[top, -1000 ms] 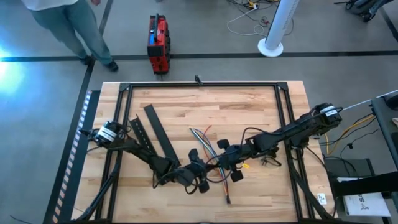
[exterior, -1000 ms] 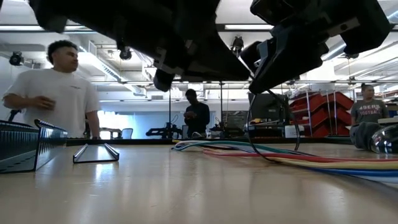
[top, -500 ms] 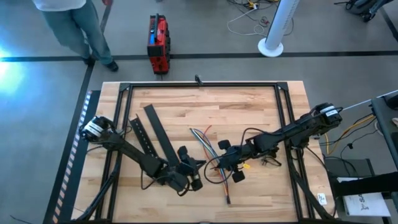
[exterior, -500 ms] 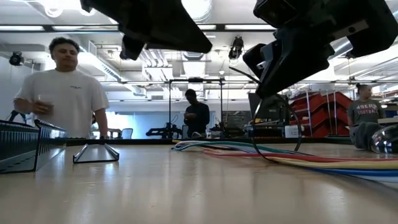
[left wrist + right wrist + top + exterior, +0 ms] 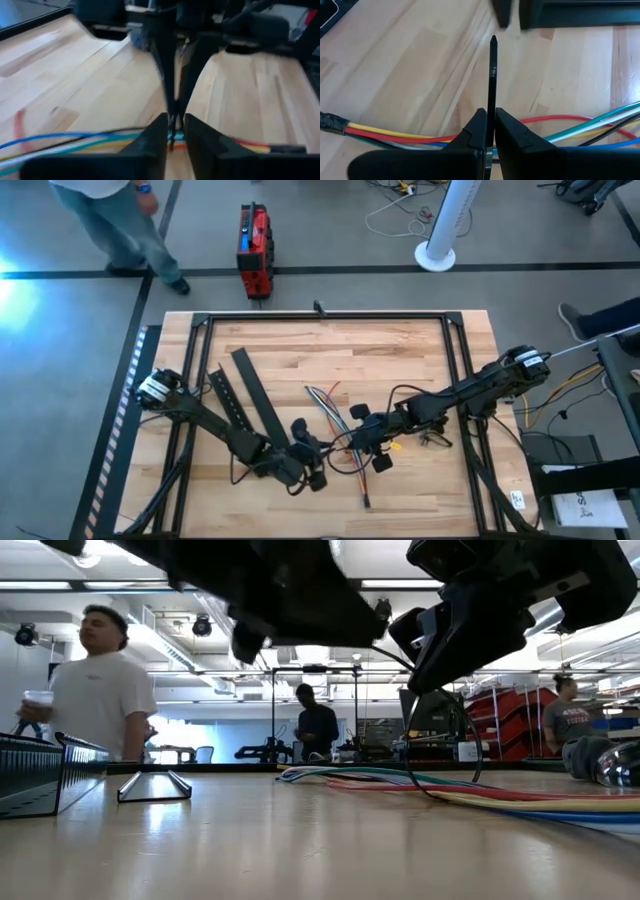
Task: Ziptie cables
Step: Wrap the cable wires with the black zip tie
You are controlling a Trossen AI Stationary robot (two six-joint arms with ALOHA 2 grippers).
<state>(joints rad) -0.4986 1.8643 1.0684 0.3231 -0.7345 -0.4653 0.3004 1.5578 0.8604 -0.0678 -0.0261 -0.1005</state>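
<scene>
— What are the right jaws doing?

— The right gripper (image 5: 490,131) is clamped on a thin black zip tie (image 5: 493,80), which stands up straight between the two fingers. The cables (image 5: 420,137) run crosswise just beyond the fingertips, flat on the wooden surface (image 5: 410,65).

— And the left?

— The left gripper (image 5: 173,134) shows a narrow gap between its fingers, with the black strip's free tip just short of them over the coloured wires. It is not gripping the strip.

— How do the arms sit?

— From above, both reach low toward the middle of the surface, meeting nose to nose over the middle of the bundle: the left arm (image 5: 225,435) from the left edge, the right arm (image 5: 460,392) from the right edge.

— Anything close by?

— Two long black bars, one slotted and one plain, lie left of the cables, under the left arm's reach. A small dark wire tangle (image 5: 436,440) sits by the right arm. A person (image 5: 98,685) stands beyond the far edge.
</scene>
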